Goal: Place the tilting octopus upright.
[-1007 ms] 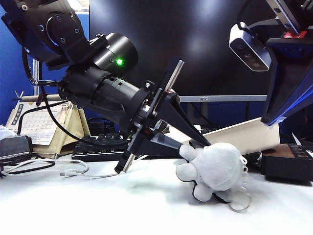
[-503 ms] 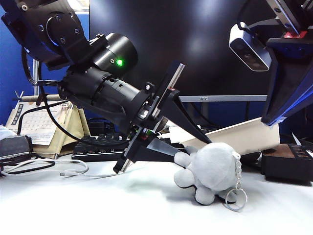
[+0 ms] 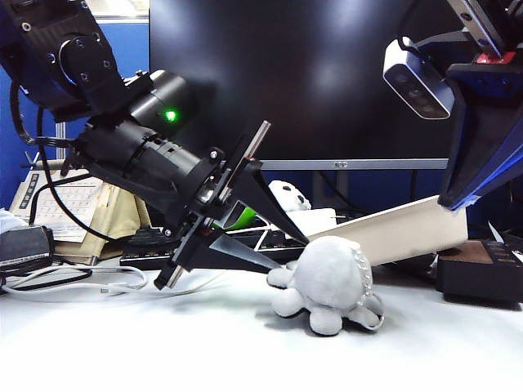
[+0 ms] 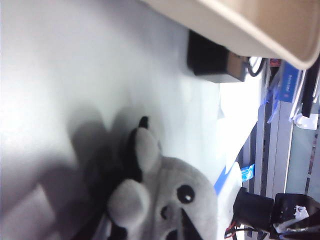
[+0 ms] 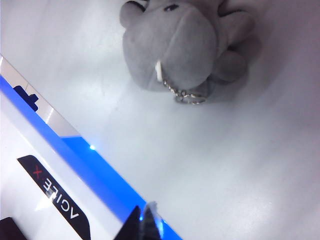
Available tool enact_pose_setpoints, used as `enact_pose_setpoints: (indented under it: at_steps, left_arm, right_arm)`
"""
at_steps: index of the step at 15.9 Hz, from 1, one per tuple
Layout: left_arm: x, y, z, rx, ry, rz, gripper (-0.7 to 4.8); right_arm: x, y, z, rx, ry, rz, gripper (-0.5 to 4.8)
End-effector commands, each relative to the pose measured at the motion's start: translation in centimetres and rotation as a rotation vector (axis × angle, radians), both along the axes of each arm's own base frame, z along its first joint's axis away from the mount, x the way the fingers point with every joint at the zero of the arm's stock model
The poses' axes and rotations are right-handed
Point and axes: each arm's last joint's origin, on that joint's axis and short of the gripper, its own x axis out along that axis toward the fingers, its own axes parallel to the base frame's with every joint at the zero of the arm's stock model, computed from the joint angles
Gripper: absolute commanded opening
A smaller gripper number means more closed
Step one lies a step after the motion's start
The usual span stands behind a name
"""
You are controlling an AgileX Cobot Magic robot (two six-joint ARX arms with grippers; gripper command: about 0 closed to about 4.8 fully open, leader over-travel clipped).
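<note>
The octopus (image 3: 328, 279), a small light-grey plush with a keyring chain over its head, stands on its tentacles on the white table (image 3: 245, 343). My left gripper (image 3: 294, 255) reaches down from the left with its fingers spread open. Its tips sit right at the octopus's left side, and I cannot tell if they touch it. The left wrist view shows the octopus (image 4: 165, 200) very close, with its bead eyes facing the camera. My right gripper (image 5: 145, 222) hangs at the right, shut and empty. A little lower, to its left, are the octopus (image 5: 180, 45) and its keyring (image 5: 190, 97).
A cream box (image 3: 400, 233) leans just behind the octopus. A black box (image 3: 478, 269) sits at the right, and a keyboard (image 3: 270, 238) and a white-and-grey plush (image 3: 288, 194) lie behind. Cables (image 3: 82, 282) and a calendar (image 3: 57, 204) are at the left. A large dark monitor (image 3: 327, 82) fills the back.
The octopus has gone from lying tipped over to standing on its tentacles, and has shifted left. My left gripper has opened wider and swung back to the left. The right arm has kept still.
</note>
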Motion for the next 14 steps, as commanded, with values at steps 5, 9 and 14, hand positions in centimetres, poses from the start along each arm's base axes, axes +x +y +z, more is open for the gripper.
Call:
enact_pose_setpoints:
  at_steps: [5,9,14]
  left_arm:
    - [0.0,-0.1,0.2,-0.010,-0.065,-0.042,1.84]
    - [0.0,-0.1,0.2,-0.010,-0.107,-0.066,1.84]
    - [0.8,1.2,0.2,-0.002,-0.091,-0.025,1.84]
  right_arm:
    - [0.1,0.0,0.2,0.015,-0.014,0.006,-0.01]
    - [0.0,0.1,0.2,0.028,-0.009,0.012,-0.01]
    - [0.0,0.1,0.2,0.028,-0.009,0.012,-0.01]
